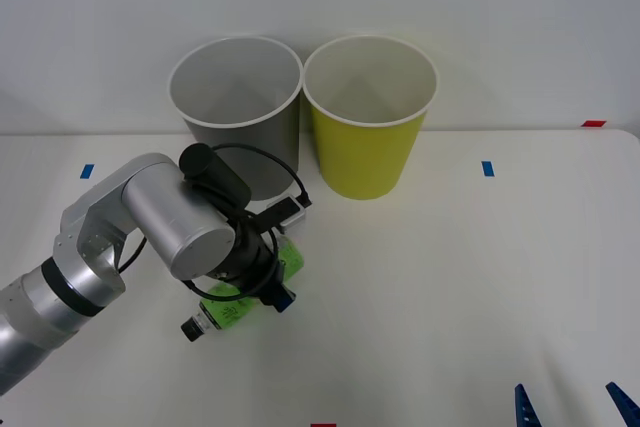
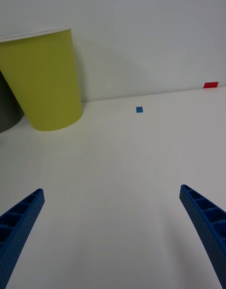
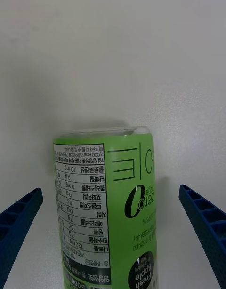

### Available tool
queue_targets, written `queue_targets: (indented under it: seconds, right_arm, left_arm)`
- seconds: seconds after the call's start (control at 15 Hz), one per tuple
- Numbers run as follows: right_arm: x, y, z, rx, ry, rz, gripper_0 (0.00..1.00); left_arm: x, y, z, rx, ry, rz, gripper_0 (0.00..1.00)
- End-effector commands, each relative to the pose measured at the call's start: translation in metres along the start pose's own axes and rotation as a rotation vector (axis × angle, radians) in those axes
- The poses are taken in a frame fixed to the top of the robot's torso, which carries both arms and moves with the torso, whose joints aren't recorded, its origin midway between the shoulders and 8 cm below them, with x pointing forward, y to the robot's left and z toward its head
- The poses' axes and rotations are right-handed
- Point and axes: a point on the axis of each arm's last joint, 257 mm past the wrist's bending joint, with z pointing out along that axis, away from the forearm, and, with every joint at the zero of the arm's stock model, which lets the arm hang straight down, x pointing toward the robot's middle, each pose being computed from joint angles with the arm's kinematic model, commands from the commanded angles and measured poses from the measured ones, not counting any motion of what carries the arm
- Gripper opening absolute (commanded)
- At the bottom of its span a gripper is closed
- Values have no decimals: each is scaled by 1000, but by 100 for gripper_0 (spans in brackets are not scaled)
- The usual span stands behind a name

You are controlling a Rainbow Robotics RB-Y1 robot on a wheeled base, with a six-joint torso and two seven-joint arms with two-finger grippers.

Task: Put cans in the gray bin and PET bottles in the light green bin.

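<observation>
The PET bottle [image 1: 232,311] lies on its side on the white table, green label up and black cap [image 1: 189,329] toward the near left. My left arm [image 1: 185,222] hangs right over it. In the left wrist view my left gripper [image 3: 110,190] is open, with the bottle [image 3: 106,204] lying between its blue fingers [image 3: 19,218] and not clamped. The gray bin [image 1: 235,107] and the light green bin [image 1: 368,122] stand upright side by side at the back. My right gripper [image 1: 570,405] is parked open at the near right, holding nothing.
Small blue tape marks [image 1: 487,168] and a red mark [image 1: 593,123] are stuck on the table. The right wrist view shows the light green bin [image 2: 44,77] and bare table ahead of my right gripper [image 2: 111,190]. A white wall stands behind the bins.
</observation>
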Motion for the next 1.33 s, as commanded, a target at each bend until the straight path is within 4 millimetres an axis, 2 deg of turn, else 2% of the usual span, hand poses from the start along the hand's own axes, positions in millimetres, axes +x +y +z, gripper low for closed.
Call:
queue_targets:
  seconds: [0.07, 1.0, 1.07, 1.13, 1.2, 1.33]
  right_arm:
    - [0, 0, 0, 0, 0, 0, 100]
    - [0, 0, 0, 0, 0, 0, 100]
    - [0, 0, 0, 0, 0, 0, 100]
    - [0, 0, 0, 0, 0, 0, 100]
    - [0, 0, 0, 0, 0, 0, 100]
    - [0, 0, 0, 0, 0, 0, 100]
  left_arm:
    - [7, 4, 7, -2, 23, -30, 100]
    - [12, 3, 13, 16, 41, -59, 100]
    - [13, 1, 13, 21, 42, -61, 42]
    - [12, 0, 13, 25, 40, -60, 11]
    - [12, 0, 13, 27, 40, -60, 2]
    - [12, 0, 13, 28, 39, -61, 0]
